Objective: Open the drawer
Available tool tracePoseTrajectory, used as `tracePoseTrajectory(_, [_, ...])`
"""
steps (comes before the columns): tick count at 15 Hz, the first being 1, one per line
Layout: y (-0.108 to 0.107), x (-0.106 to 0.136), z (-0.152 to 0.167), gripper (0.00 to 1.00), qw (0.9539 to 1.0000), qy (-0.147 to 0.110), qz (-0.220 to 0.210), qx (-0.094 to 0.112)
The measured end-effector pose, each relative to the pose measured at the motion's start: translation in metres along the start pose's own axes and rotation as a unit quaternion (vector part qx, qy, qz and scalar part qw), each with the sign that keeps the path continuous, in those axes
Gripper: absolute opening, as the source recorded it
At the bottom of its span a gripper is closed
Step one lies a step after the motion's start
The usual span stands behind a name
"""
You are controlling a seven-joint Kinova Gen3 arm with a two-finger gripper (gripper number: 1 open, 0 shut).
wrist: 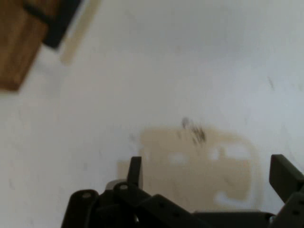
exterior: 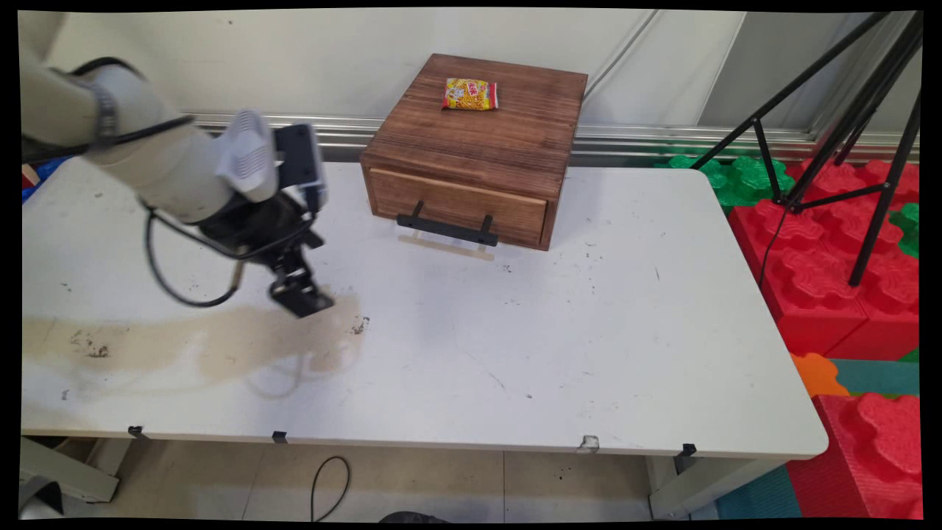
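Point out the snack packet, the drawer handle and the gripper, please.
Snack packet (exterior: 470, 94), main view, middle of the wrapper.
Drawer handle (exterior: 447, 229), main view, middle of the black bar.
Gripper (wrist: 209, 173), hand view, midway between the open fingertips.

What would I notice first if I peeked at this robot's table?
Probably the wooden drawer box at the back of the white table, with a bright yellow-and-red snack packet lying on its top. Next, the black gripper on the left, fingers spread and holding nothing, hanging well above the arm's big brownish shadow on the tabletop. Red and green foam blocks are piled off to the right.
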Motion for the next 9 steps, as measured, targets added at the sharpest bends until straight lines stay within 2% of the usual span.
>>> tracePoseTrajectory(5, [-0.021, 0.047, 0.025, 1.0, 0.9986, 0.038, 0.034, 0.014])
tracePoseTrajectory(9, [-0.034, 0.071, 0.04, 1.0, 0.997, 0.049, 0.056, 0.022])
